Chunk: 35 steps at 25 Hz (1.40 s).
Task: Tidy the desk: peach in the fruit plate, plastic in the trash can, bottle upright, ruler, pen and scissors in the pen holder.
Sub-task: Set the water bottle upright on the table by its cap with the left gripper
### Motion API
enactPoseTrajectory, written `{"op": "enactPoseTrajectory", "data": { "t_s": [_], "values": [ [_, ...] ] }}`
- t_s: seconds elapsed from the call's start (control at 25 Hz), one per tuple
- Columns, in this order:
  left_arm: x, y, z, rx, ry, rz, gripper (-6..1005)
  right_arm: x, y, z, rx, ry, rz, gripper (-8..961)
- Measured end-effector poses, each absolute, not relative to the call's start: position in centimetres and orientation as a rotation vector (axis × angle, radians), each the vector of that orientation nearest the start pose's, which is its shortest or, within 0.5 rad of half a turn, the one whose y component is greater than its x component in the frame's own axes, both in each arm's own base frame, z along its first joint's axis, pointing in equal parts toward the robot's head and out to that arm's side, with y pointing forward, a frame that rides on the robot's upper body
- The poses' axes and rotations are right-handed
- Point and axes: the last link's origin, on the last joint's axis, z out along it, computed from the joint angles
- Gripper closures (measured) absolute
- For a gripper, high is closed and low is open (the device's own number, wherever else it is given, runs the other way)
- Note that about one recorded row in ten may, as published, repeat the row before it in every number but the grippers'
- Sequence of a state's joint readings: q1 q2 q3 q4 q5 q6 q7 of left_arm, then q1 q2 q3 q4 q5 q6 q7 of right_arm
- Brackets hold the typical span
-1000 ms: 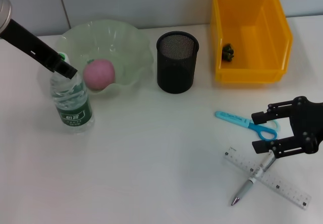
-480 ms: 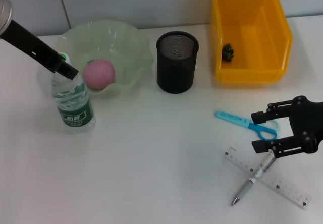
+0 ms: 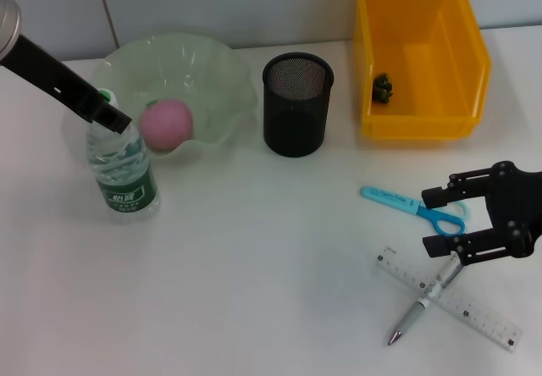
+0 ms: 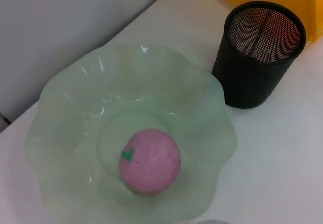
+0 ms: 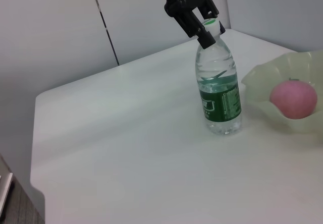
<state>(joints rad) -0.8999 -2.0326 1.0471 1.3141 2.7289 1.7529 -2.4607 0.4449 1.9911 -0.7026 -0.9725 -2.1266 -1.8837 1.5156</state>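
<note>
White tabletop (image 3: 254,266), one upright bottle (image 3: 123,173) with left gripper (image 3: 108,109) fingers clamped on its cap, one peach (image 3: 166,124) in plate (image 3: 212,71), one pen (image 3: 423,295) across one ruler (image 3: 483,317), one scissors (image 3: 406,205), right gripper (image 3: 436,219) fingers apart above them, one empty holder (image 3: 296,105).

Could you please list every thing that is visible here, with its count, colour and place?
clear plastic water bottle: 1, green label and cap, upright, left of the plate
wavy glass fruit plate: 1, pale green, back left
round peach: 1, pink, in the plate
mesh pen holder: 1, black, back centre
plastic bin: 1, yellow, back right
small crumpled scrap: 1, dark green, inside the bin
scissors: 1, blue, front right
clear ruler: 1, front right
pen: 1, silver, lying across the ruler
left gripper: black, at the bottle cap
right gripper: black, fingers open, over the scissors handles
</note>
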Motion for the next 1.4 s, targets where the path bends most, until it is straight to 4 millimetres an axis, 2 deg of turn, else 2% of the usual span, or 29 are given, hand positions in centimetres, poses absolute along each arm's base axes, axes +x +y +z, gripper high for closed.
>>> {"op": "enactPoseTrajectory", "data": {
  "t_s": [0.32,1.2,1.24,1.4],
  "values": [
    [-11.96,40.37,7.22,-2.539,-0.78,0.432,550,27.13,29.63,7.19,-2.937,0.528,0.44,243],
    [-12.21,40.26,7.04,-2.518,-0.775,0.485,550,27.08,29.6,7.2,-2.94,0.527,0.445,243],
    [-12.2,40.27,7.07,-2.516,-0.775,0.485,383,27.09,29.59,7.2,-2.94,0.527,0.445,243],
    [-12.2,40.27,7.07,-2.516,-0.775,0.485,312,27.06,29.62,7.2,-2.939,0.526,0.445,243]
  ]
}}
